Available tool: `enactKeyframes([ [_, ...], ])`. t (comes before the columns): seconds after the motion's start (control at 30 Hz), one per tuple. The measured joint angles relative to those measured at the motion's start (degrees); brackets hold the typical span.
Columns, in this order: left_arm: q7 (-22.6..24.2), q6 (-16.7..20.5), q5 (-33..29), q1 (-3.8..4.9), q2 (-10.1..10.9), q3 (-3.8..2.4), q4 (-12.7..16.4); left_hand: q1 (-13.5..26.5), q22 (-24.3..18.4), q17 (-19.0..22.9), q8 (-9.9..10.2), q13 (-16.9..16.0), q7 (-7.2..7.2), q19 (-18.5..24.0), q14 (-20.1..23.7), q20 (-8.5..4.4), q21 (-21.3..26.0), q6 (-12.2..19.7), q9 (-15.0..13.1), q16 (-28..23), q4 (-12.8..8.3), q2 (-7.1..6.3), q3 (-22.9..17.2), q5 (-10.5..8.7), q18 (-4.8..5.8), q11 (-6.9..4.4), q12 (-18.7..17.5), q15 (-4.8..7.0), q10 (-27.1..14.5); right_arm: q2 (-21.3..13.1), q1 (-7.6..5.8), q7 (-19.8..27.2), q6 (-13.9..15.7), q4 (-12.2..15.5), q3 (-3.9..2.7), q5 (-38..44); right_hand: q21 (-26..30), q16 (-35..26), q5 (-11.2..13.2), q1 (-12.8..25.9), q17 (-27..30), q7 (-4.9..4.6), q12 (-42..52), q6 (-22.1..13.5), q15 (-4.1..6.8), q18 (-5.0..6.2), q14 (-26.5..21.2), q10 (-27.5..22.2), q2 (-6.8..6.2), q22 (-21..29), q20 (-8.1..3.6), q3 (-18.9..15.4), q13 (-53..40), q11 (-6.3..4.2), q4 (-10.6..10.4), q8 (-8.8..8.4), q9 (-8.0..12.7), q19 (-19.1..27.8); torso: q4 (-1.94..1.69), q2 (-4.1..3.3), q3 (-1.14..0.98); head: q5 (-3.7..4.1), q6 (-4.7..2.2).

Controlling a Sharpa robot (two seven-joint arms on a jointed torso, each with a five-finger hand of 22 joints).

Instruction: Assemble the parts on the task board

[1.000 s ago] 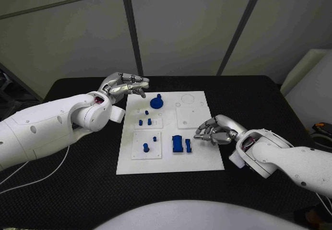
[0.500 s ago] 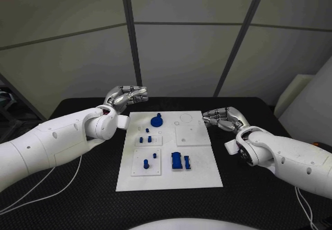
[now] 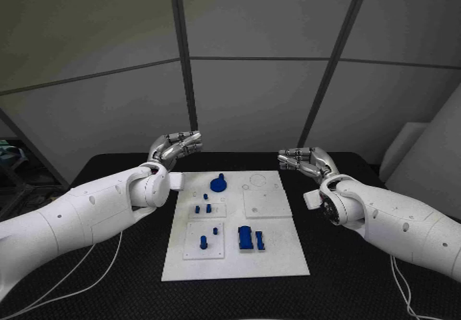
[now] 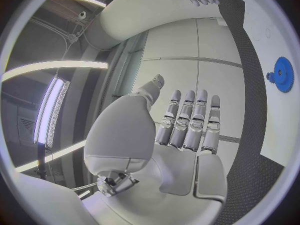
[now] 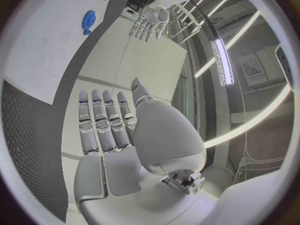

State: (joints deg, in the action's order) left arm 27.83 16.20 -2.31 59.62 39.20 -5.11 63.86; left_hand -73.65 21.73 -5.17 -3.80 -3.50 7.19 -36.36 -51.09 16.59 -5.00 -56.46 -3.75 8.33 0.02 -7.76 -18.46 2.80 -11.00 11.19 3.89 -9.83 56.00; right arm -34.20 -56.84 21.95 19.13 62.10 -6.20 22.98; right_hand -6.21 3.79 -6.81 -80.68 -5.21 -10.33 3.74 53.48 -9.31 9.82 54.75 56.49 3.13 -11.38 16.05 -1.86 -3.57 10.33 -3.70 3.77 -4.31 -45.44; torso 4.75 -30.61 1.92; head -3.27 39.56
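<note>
The white task board (image 3: 240, 257) lies in the middle of the black table. On it a blue gear (image 3: 218, 182) stands at the far end, small blue pegs (image 3: 202, 209) sit mid-left, and a blue block pair (image 3: 252, 238) with another peg (image 3: 204, 241) lies nearer me. My left hand (image 3: 175, 147) hangs raised beyond the board's far left corner, holding nothing. My right hand (image 3: 302, 161) is raised beyond the far right corner, also holding nothing. Each wrist view shows that hand's fingers (image 4: 187, 125) (image 5: 106, 122) stretched straight and apart, with the gear (image 4: 282, 74) (image 5: 89, 20) on the board (image 4: 275, 127) (image 5: 37, 55).
Grey wall panels rise behind the table's far edge. Thin cables trail over the table at the near left (image 3: 96, 257) and near right (image 3: 408, 293). Black table surface (image 3: 356, 267) borders the board on both sides.
Both hands drew back toward the table's far edge; the right hand left the board's right edge near the blue blocks. Curled fingers have stretched out. The camera tilted up.
</note>
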Motion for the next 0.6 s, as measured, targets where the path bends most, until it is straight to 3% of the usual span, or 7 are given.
enactKeyframes([
  [0.07, 0.4, 0.5, -0.2, -0.09, -0.3, 0.0, 0.0, 0.1, -0.5, 0.4, 0.0, 0.0, 0.16, -0.2, 0.1, -0.01, 0.2, 0.3, 0.0, -0.6, 0.1, 0.09, 0.5, 0.0, 0.0, -0.18, 0.0, -0.04, -0.3, 0.0, -0.17, 0.1, -0.4, -0.2, 0.02, -0.3, 0.1, 0.0, 0.0, 0.2, 0.4, 0.1, 0.0, -0.1, -0.02, 0.0, 0.0, -0.2, -0.12, 0.3, 0.14, 0.1, 0.0, 0.19, 0.1, 0.0, 0.2, -0.1, -0.08, 0.05, -0.06, 0.01, -0.26],
  [0.23, 0.2, 0.7, -0.2, -0.15, 0.0, 0.25, 0.6, 12.3, -4.1, 2.8, 2.0, 1.7, -1.05, 5.6, 8.6, -2.79, 2.7, 9.8, 1.9, -2.0, 0.1, 1.71, 3.6, -1.41, 0.09, -1.91, -2.0, 1.47, -9.7, -0.4, -0.09, 0.0, -0.2, 0.6, 0.29, -0.4, 2.5, -2.0, 1.1, 13.5, 2.8, 1.68, -1.9, -8.9, 1.34, -0.11, -9.0, -9.5, -1.53, 2.1, -2.32, 1.0, 1.7, -1.52, 2.0, -1.92, 2.2, 7.0, -0.23, 0.05, -0.12, 0.21, -0.49],
  [0.27, 0.2, 0.9, -0.2, -0.15, 0.1, 0.34, 1.1, 14.7, -4.8, 3.2, 2.2, 2.0, -1.29, 6.8, 10.3, -3.32, 3.0, 11.6, 2.1, -2.2, 0.1, 1.95, 4.2, -1.65, 3.7, -2.29, -2.4, 1.79, -11.5, -0.6, -0.09, 0.0, 0.0, 1.1, 0.41, -0.5, 3.0, -2.2, 1.4, 16.2, 3.1, 2.03, -2.2, -10.7, 1.67, -1.01, -10.8, -11.4, -1.76, 2.5, -2.91, 1.1, 2.0, -1.88, 2.2, -2.25, 2.6, 8.6, -0.34, 0.05, -0.16, 0.34, -0.68],
  [0.3, 0.2, 1.1, -0.2, -0.15, 0.2, 0.44, 1.6, 17.2, -5.5, 3.5, 2.5, 2.2, -1.54, 8.0, 12.0, -3.87, 3.3, 13.5, 2.4, -2.4, 0.0, 2.2, 4.8, -1.73, 4.04, -2.67, -2.6, 2.12, -13.4, -0.9, -0.12, 0.0, 0.2, 1.6, 0.56, -0.7, 3.5, -2.5, 2.0, 18.8, 3.5, 2.37, -2.5, -12.4, 1.97, -1.39, -12.6, -13.2, -1.96, 2.8, -3.43, 1.3, 2.3, -2.23, 2.4, -2.48, 2.8, 10.1, -0.48, 0.04, -0.21, 0.49, -0.93],
  [0.37, 0.1, 1.8, -0.2, -0.13, 0.6, 0.82, 3.5, 21.6, -6.8, 4.0, 2.7, 2.5, -2.47, 10.3, 15.1, -4.86, 3.8, 16.9, 2.8, -3.1, 0.0, 3.31, 5.9, -1.98, 4.04, -3.35, -2.8, 2.74, -16.7, -1.6, -0.35, 0.0, 0.9, 3.4, 1.03, -1.3, 4.3, -2.7, 3.2, 23.7, 4.0, 3.02, -2.7, -15.7, 2.57, -1.41, -16.0, -16.7, -2.29, 3.5, -4.42, 1.5, 2.7, -2.87, 2.6, -2.67, 3.3, 12.9, -0.98, -0.04, -0.42, 0.99, -1.66],
  [0.43, 0.1, 2.9, -0.1, -0.08, 1.0, 1.26, 5.4, 25.8, -8.0, 4.3, 3.1, 2.8, -3.73, 12.4, 18.0, -5.82, 4.0, 20.1, 3.1, -4.3, 0.0, 4.54, 6.9, -2.17, 4.04, -3.99, -3.0, 3.32, -20.0, -2.4, -0.65, 0.2, 1.8, 5.5, 1.49, -2.1, 4.8, -3.0, 4.2, 28.2, 4.3, 3.59, -3.0, -18.6, 3.08, -2.29, -19.0, -19.8, -2.52, 4.1, -5.32, 1.6, 2.9, -3.47, 2.9, -2.98, 3.5, 15.4, -1.59, -0.12, -0.67, 1.53, -2.53],
  [0.6, 0.2, 7.8, 0.0, 0.08, 2.8, 2.72, 12.6, 34.9, -10.6, 4.8, 3.3, 3.2, -5.69, 16.9, 24.3, -7.86, 4.5, 27.0, 3.5, -6.6, 0.0, 6.36, 9.1, -2.4, 4.05, -5.37, -3.3, 5.03, -26.8, -5.2, -1.57, 1.3, 6.2, 13.4, 3.28, -6.0, 5.5, -3.3, 5.6, 37.5, 4.8, 4.77, -3.1, -24.9, 4.79, -3.18, -25.3, -26.3, -2.84, 5.4, -7.23, 1.7, 3.3, -4.68, 3.2, -3.33, 4.0, 20.8, -3.4, -0.38, -1.37, 2.79, -4.5],
])
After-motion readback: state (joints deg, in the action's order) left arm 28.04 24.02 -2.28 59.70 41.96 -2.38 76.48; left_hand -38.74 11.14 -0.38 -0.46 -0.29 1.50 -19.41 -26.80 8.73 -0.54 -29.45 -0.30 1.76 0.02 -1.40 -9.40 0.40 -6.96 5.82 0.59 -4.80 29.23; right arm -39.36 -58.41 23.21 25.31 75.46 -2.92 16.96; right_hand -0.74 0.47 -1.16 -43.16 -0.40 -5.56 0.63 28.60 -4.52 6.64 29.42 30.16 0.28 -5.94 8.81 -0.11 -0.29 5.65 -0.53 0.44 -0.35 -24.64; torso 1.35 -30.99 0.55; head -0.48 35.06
